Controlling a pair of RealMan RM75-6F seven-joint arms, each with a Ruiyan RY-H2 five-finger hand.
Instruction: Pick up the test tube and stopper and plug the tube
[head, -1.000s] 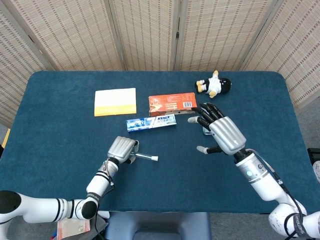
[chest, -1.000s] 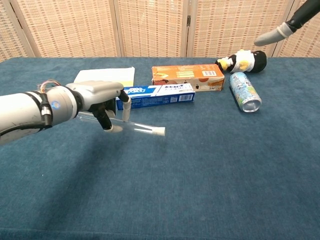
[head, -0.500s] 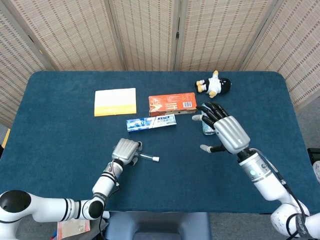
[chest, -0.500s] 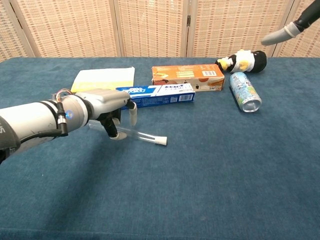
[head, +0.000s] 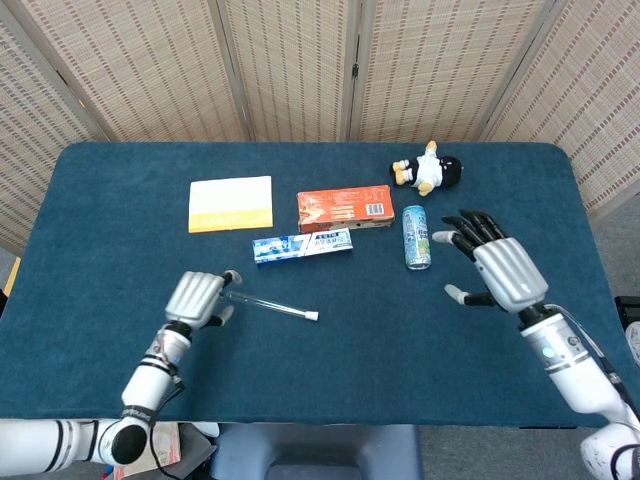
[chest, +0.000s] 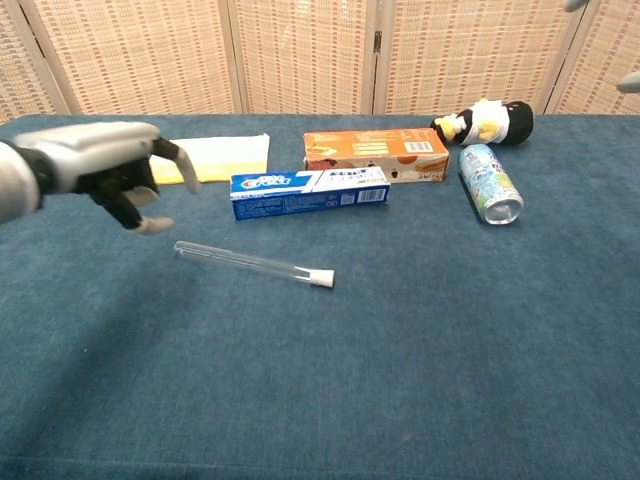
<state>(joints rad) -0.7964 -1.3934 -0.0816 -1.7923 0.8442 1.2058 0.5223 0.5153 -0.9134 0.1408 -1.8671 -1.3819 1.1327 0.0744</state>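
Note:
A clear test tube (head: 268, 305) (chest: 248, 263) lies flat on the blue table, with a white stopper (head: 312, 317) (chest: 321, 280) at its right end. My left hand (head: 195, 297) (chest: 110, 170) hovers just left of the tube's closed end. Its fingers are apart, it holds nothing, and it is off the glass. My right hand (head: 495, 268) is over the table's right side with its fingers spread and nothing in it. It is well away from the tube. In the chest view only its fingertips (chest: 630, 83) show at the top right edge.
Behind the tube lie a blue toothpaste box (head: 302, 244) (chest: 309, 191), an orange box (head: 344, 207) (chest: 375, 155) and a yellow pad (head: 231, 203) (chest: 215, 157). A drinks can (head: 416, 237) (chest: 489, 183) lies on its side near a penguin plush (head: 428, 170) (chest: 485, 121).
My left hand has let go of the tube and drawn back to the left; the tube now lies alone. My right hand has moved right, uncovering the can in the head view.

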